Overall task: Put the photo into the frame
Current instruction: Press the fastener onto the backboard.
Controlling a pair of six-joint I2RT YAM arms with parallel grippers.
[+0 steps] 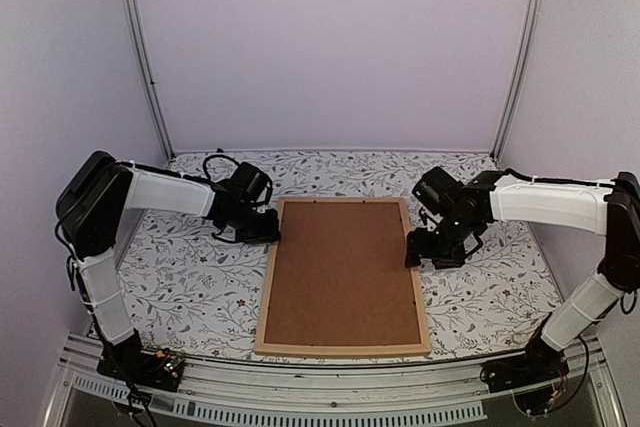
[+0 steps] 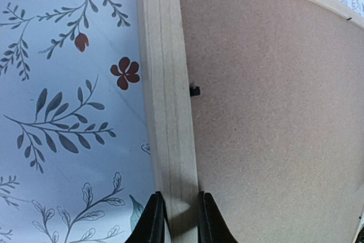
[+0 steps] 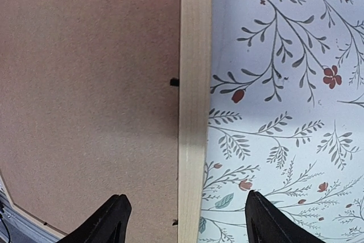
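The left gripper (image 2: 181,223) is clamped on the left bar of the frame (image 1: 266,287), I think to steady it, and the frame lies flat in the middle of the table (image 1: 190,277), its brown backing board (image 1: 342,272) facing up and the photo not visible, while the right gripper (image 3: 190,220) holds its jaws apart astride the right bar.

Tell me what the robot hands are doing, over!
Left gripper pinching frame, left bar. Right gripper open astride right bar. Photo unseen; backing board fills frame.
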